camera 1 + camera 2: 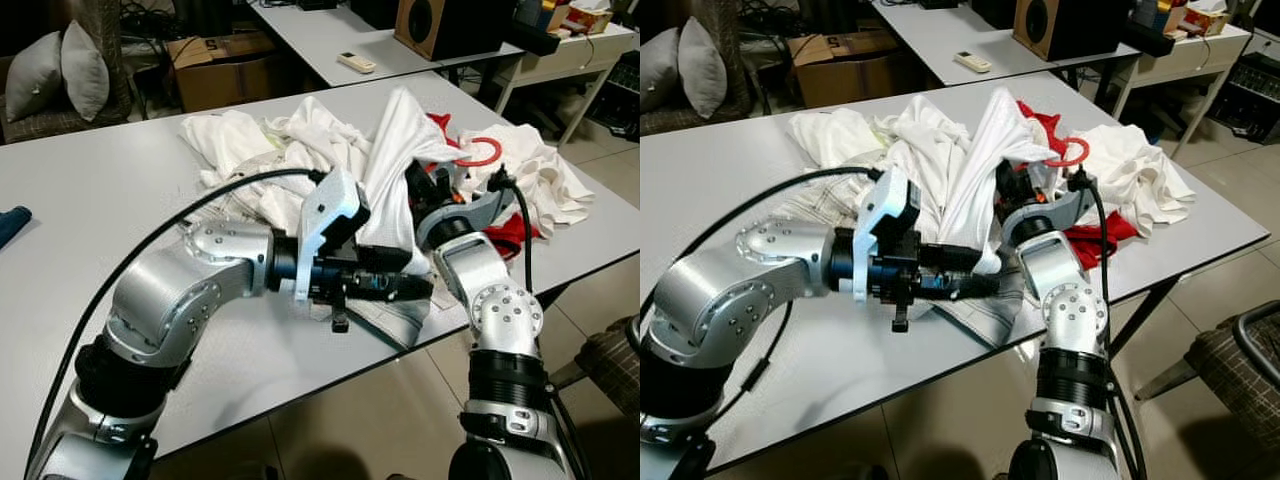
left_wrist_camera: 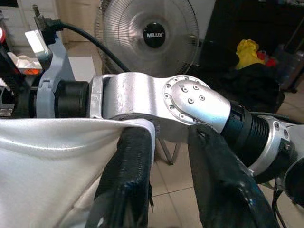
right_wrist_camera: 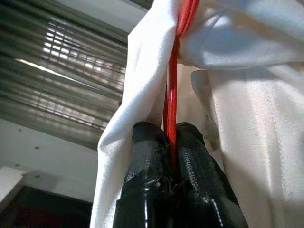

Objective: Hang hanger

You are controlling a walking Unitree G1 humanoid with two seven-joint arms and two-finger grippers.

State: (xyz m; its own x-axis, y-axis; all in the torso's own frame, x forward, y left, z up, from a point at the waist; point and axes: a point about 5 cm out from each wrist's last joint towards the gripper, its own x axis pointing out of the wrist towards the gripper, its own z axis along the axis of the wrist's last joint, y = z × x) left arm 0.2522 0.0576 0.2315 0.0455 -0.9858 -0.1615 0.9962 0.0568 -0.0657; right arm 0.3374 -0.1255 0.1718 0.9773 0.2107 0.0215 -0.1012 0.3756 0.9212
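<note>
Right wrist view: my right gripper (image 3: 173,142) pinches the red hanger (image 3: 172,95) steady inside the white shirt (image 1: 395,160) on the table (image 1: 90,200); left gripper (image 2: 171,175), fingers apart, has the cloth over one finger.

A remote (image 1: 356,62) lay on the far tabletop (image 1: 310,30), beside a speaker (image 1: 432,25). A cardboard box (image 1: 222,68) sat below, near two cushions (image 1: 58,72). A fan (image 2: 148,36) stood behind.

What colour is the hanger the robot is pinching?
Red. The hanger shows best in the right wrist view, clamped in the right gripper, with white cloth draped around it.
</note>
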